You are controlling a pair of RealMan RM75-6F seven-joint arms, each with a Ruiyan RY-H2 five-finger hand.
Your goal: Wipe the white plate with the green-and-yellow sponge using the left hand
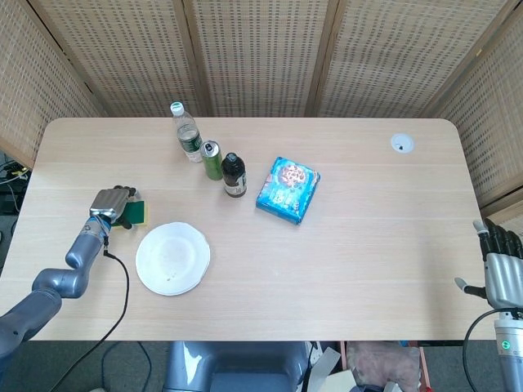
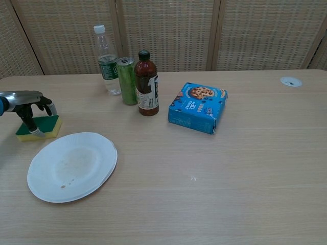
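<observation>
Left robot hand (image 2: 28,104): metallic grey, palm down over the rectangular green-and-yellow sponge (image 2: 45,127), dark fingers (image 2: 31,126) curled down touching it; firm grip cannot be told. Sponge lies on the pale woodgrain tabletop (image 1: 368,237), just beside the round white plate (image 2: 71,166). Right robot hand (image 1: 500,269): at the tabletop's edge, fingers apart, holding nothing.

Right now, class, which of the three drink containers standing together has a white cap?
The clear water bottle, farthest back-left. The green can has a metal top and the dark sauce bottle a black cap.
</observation>
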